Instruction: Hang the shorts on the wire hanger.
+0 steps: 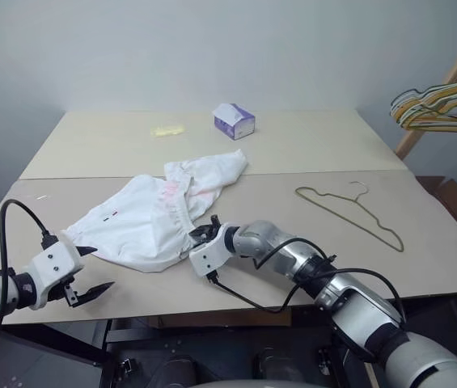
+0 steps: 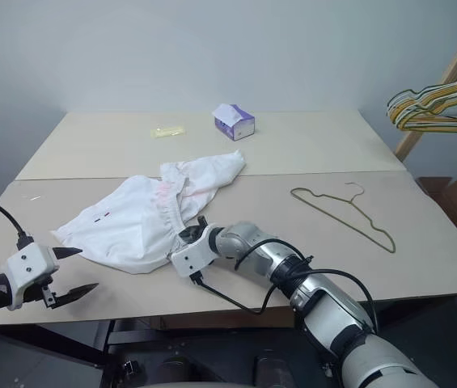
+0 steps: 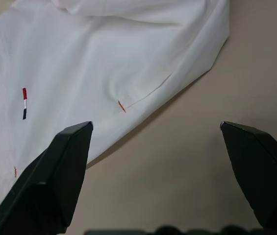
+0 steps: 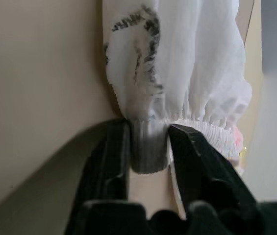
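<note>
One shorts [image 1: 151, 214], one wire hanger [image 1: 349, 212], one tissue box [image 1: 234, 121], two tools

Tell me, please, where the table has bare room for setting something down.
Free: the beige table at the far left beyond the white cloth shorts, the stretch between the shorts and the thin olive-green wire hanger, and the far right behind the hanger. Crowded: the near edge, where the right gripper pinches the waistband and the open left gripper hovers.
</note>
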Controlling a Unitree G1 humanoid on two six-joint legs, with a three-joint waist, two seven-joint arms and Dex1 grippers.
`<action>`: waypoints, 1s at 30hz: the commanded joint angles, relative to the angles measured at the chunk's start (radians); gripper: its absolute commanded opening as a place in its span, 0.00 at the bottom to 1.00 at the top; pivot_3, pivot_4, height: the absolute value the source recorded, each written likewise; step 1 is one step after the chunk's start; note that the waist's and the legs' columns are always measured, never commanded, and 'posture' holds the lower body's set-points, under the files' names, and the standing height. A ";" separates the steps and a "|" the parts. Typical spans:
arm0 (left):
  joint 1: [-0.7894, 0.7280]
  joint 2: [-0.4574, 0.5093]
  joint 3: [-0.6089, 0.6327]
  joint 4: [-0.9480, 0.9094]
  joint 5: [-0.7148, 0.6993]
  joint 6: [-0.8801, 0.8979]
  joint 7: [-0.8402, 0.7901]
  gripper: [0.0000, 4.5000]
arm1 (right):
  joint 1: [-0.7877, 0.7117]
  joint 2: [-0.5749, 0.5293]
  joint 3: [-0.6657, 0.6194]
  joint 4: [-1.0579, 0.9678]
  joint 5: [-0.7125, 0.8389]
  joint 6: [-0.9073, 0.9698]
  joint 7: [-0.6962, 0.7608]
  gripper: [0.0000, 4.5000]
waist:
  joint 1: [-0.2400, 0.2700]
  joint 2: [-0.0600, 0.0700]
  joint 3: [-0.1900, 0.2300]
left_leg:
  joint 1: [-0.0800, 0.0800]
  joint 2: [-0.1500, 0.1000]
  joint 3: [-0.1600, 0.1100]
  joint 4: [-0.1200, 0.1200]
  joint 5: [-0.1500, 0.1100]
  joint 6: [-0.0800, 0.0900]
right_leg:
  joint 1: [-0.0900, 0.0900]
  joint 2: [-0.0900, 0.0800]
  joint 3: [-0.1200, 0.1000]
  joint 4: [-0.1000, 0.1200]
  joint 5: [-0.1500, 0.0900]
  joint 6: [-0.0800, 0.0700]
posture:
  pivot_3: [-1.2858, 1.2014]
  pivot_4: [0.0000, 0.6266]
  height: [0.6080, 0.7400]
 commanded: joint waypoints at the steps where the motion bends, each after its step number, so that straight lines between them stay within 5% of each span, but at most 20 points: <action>1: -0.027 0.003 0.017 -0.015 -0.008 -0.006 0.007 1.00 | -0.022 -0.008 -0.009 -0.030 -0.014 -0.023 -0.012 0.08 | 0.000 0.000 0.000 | 0.000 0.000 0.000 0.000 0.000 0.000 | 0.000 0.000 0.000 0.000 0.000 0.000 | 0.56 0.00 1.00; 2: -0.030 0.003 0.015 -0.014 -0.007 -0.006 0.008 1.00 | -0.020 -0.010 -0.010 -0.034 -0.017 -0.023 -0.010 0.01 | 0.000 0.000 0.000 | 0.000 0.000 0.000 0.000 0.000 0.000 | 0.000 0.000 0.000 0.000 0.000 0.000 | 0.56 0.00 1.00; 8: -0.031 0.013 0.011 -0.020 0.009 -0.002 0.008 1.00 | 0.020 -0.114 -0.052 -0.172 -0.077 0.014 -0.012 0.00 | 0.001 0.000 0.000 | -0.001 0.000 0.000 0.000 0.000 0.000 | 0.000 0.000 0.000 0.000 0.000 0.000 | 0.56 0.00 1.00; 18: -0.094 0.043 -0.077 0.043 0.078 -0.029 -0.026 1.00 | 0.278 -0.459 -0.250 -0.616 0.027 0.122 0.250 0.00 | 0.003 -0.001 -0.001 | 0.000 0.000 -0.001 0.000 0.000 0.000 | 0.001 0.000 -0.001 0.000 -0.003 -0.001 | 0.53 0.00 1.00; 30: -0.284 0.089 -0.252 0.194 0.037 -0.116 -0.310 1.00 | 0.343 -0.434 -0.285 -0.610 0.008 0.191 0.228 0.00 | -0.042 -0.002 -0.001 | 0.000 0.001 -0.002 0.000 0.000 0.000 | 0.001 0.001 -0.001 0.000 -0.004 -0.001 | 0.52 0.00 1.00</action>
